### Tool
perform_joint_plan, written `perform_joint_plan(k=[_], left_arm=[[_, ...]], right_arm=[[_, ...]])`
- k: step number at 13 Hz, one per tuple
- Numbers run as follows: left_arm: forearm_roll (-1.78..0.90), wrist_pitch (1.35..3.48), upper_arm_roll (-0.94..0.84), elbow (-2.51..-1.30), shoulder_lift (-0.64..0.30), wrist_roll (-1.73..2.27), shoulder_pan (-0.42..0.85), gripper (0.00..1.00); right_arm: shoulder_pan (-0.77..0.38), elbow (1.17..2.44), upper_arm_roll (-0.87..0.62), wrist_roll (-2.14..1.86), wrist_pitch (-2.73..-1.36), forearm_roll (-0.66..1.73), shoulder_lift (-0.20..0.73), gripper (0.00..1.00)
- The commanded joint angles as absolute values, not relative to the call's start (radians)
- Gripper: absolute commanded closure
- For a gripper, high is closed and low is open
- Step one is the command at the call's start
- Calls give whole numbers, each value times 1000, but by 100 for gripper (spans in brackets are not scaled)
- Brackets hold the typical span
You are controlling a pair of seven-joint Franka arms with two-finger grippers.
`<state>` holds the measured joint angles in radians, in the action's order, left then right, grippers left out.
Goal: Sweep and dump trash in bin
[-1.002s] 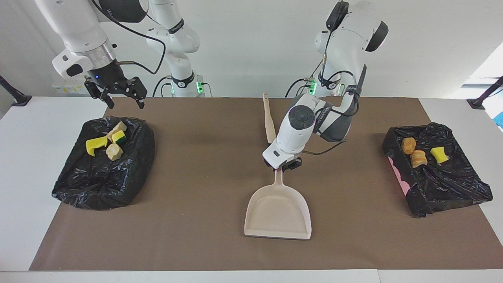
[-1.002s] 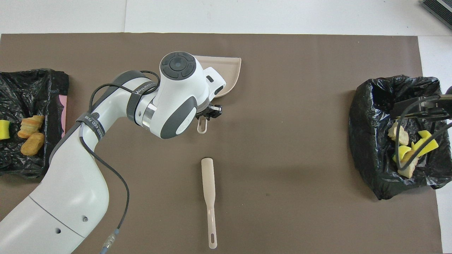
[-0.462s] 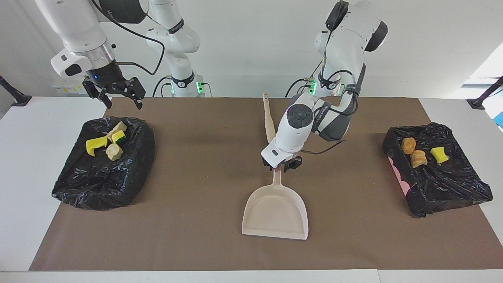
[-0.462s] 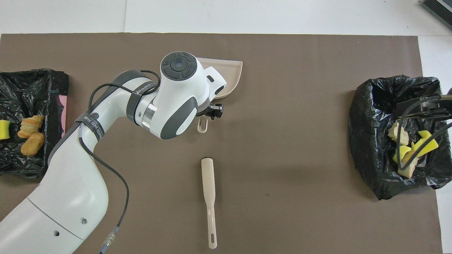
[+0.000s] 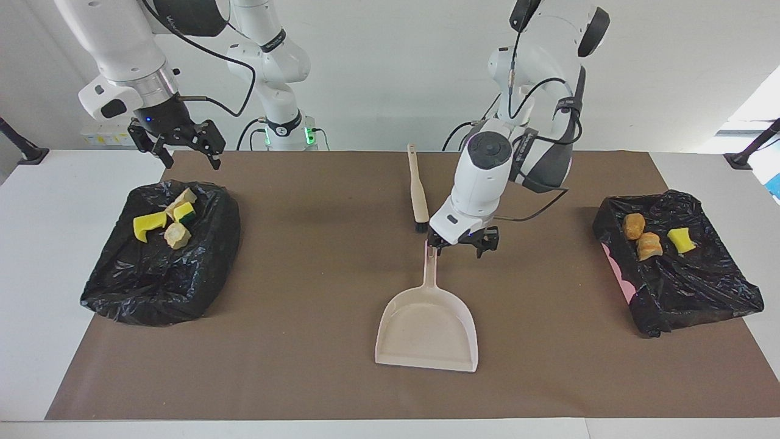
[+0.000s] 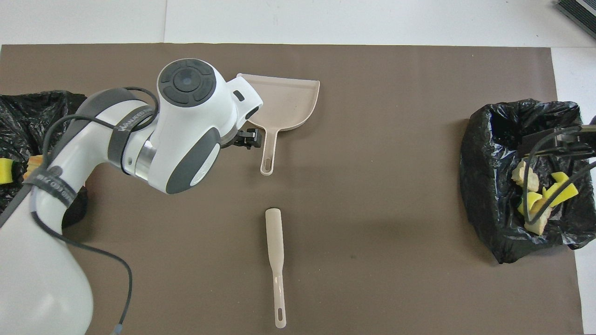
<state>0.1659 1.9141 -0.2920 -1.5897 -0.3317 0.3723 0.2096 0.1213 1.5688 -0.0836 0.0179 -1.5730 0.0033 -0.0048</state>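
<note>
The beige dustpan [image 5: 428, 326] [image 6: 285, 102] lies flat on the brown mat at mid-table, empty, handle toward the robots. My left gripper [image 5: 458, 244] hangs open well above the table, off to the side of the handle, holding nothing; in the overhead view its own wrist covers most of the left gripper [image 6: 246, 138]. The beige brush [image 5: 417, 192] [image 6: 275, 260] lies on the mat nearer the robots. Trash sits in two black-bagged bins: yellow and beige pieces [image 5: 167, 221] [image 6: 542, 197] in one, orange-brown and yellow pieces [image 5: 649, 241] in the other. My right gripper [image 5: 186, 149] is open above the first bin's edge.
The bin [image 5: 152, 299] [image 6: 493, 139] at the right arm's end and the bin [image 5: 701, 292] [image 6: 28, 111] at the left arm's end flank the brown mat [image 5: 304, 262]. The left arm covers part of its bin from overhead.
My left gripper opened, let go of the dustpan handle, and lifted toward the left arm's end. The dustpan shifted slightly and lies still. The right gripper stayed where it was.
</note>
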Motion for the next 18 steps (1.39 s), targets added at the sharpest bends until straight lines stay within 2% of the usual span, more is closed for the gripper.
perform_joint_plan(k=[1,4,8,10,13,16,18], left_arm=[[94,1914,-189,-1756,-132,251,218,0],[18,1801,-76,-1778,-20,83,216,0],[20,1680,12,-1724,43,-70,178,0],[18,1597,73,-1651,49,-161,169,0],[-9,1484,74,-1533,37,-225,120,0],[-31,1434,72,-1476,14,-224,91,0],[-37,1448,54,-1483,28,-224,68,0]], right_arm=[[123,1565,-89,44,-1577,-2,-5,0],[123,1565,-89,44,-1577,-2,-6,0],[123,1565,-89,43,-1577,-2,-6,0],[123,1566,-89,44,-1577,-2,-6,0],[123,1566,-89,44,-1577,-2,-6,0],[123,1566,-87,44,-1577,-2,-6,0],[123,1566,-87,44,-1577,-2,-6,0]])
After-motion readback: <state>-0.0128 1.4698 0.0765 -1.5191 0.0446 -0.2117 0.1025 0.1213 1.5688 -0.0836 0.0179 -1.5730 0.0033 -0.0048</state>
